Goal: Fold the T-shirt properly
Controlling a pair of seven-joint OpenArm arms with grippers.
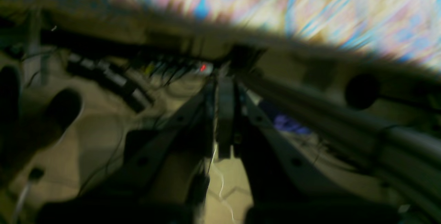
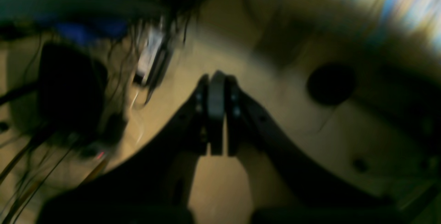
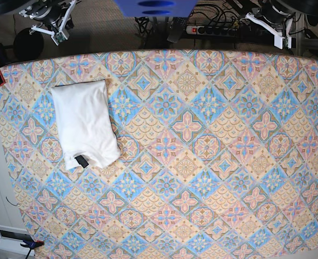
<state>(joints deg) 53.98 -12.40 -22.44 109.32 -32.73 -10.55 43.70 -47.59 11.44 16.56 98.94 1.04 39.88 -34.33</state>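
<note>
left wrist view: heavily blurred. left pincer (image 1: 225,113) fully closed, pads pressed together, nothing between them. patterned cloth (image 1: 310,7) smeared across the top edge, dark floor and cables (image 1: 162,69) below. no t-shirt in sight here.

right wrist view: blurred as well. right pincer (image 2: 217,110) fully closed, holding nothing. pale floor underneath, a dark round shape (image 2: 330,84) to the right, a tangle of wires (image 2: 41,162) at the left.

base view: t-shirt (image 3: 85,124) lying as a compact white rectangle on the counter (image 3: 202,162), towards the upper left of the patterned cloth, print hidden, small dark neck label (image 3: 82,161) showing at the lower edge. sleeves tucked in, edges fairly even, though the lower corner bulges a little. both arms drawn up past the far edge of the counter, right arm (image 3: 48,16) at top left, left arm (image 3: 272,16) at top right, well apart from the garment.

step in hand, judging by the layout: folding looks complete, arms still moving. next move, if any: probably nothing beyond holding clear; at most a light press to flatten the bulging corner near the label, which would call for the right arm, being nearer.
</note>
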